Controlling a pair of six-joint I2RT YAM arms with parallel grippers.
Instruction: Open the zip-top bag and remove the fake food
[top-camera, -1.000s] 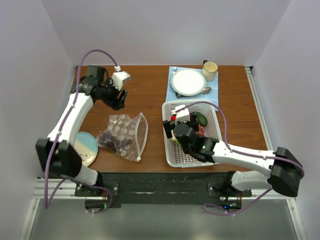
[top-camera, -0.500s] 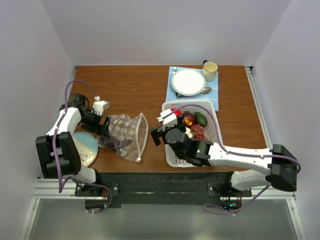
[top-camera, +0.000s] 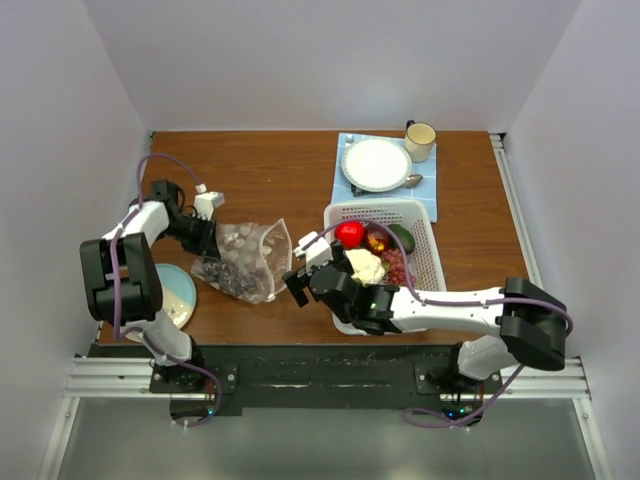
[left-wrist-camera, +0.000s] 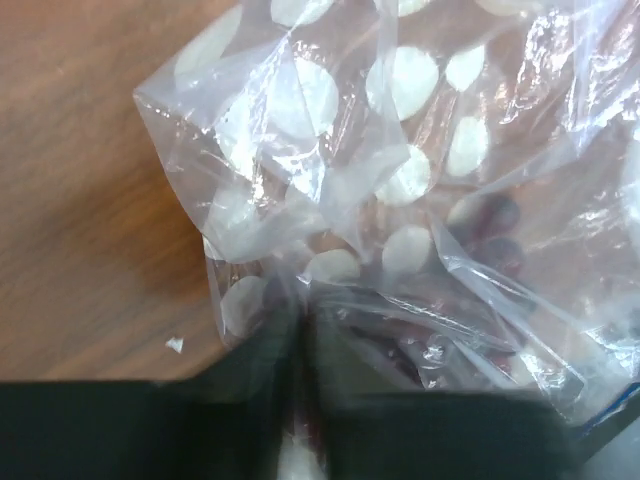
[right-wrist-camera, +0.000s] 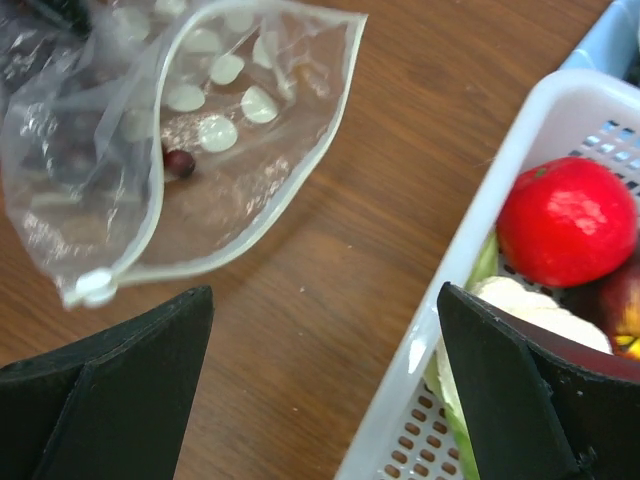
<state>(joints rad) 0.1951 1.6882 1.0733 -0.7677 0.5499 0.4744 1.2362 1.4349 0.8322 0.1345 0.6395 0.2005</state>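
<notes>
The zip-top bag (top-camera: 250, 262) lies crumpled on the wood at centre left, its mouth facing right. My left gripper (top-camera: 207, 243) is shut on the bag's left edge; in the left wrist view the dotted film (left-wrist-camera: 400, 190) runs down between the closed fingers of the left gripper (left-wrist-camera: 300, 400). Dark fake food (top-camera: 228, 281) shows through the plastic. My right gripper (top-camera: 300, 276) stands open over bare wood between the bag and the basket (top-camera: 428, 262). In the right wrist view the gripper (right-wrist-camera: 325, 295) holds nothing, and the bag's mouth (right-wrist-camera: 200, 150) gapes with a small dark piece (right-wrist-camera: 180, 163) inside.
The white basket holds a red ball (top-camera: 349, 233), a cream lumpy piece (top-camera: 366, 266), a green piece (top-camera: 402, 238) and purple grapes (top-camera: 396, 265). A white plate (top-camera: 376, 164), spoon (top-camera: 413, 181) and cup (top-camera: 420, 139) stand at the back on a blue mat. A pale plate (top-camera: 182, 292) lies front left.
My left gripper came down from the back of the table to the bag's left edge and shut on it, bunching the bag. The right gripper moved left out of the basket.
</notes>
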